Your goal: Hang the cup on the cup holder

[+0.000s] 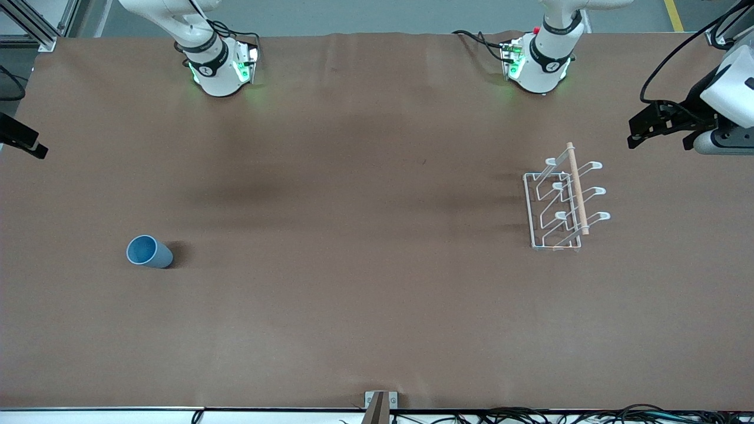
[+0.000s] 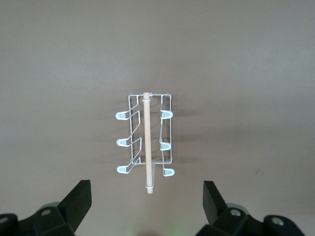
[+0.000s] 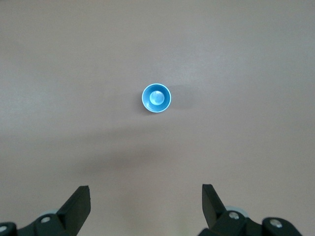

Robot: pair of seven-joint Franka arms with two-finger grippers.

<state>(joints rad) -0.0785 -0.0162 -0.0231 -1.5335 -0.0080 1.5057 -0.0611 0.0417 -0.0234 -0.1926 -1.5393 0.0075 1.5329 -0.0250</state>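
Note:
The light-blue cup (image 1: 149,252) stands upright, mouth up, on the brown table toward the right arm's end; it also shows in the right wrist view (image 3: 156,98). The white wire cup holder (image 1: 564,203) with its wooden rod (image 1: 577,188) stands toward the left arm's end and also shows in the left wrist view (image 2: 145,140). My left gripper (image 1: 658,142) (image 2: 146,206) is open and empty, held high over the table's edge at that end, apart from the holder. My right gripper (image 1: 23,141) (image 3: 146,206) is open and empty, high over the other end, apart from the cup.
The arms' bases (image 1: 221,65) (image 1: 539,59) stand along the table's edge farthest from the front camera. A small bracket (image 1: 380,403) sits at the nearest edge, with cables beside it.

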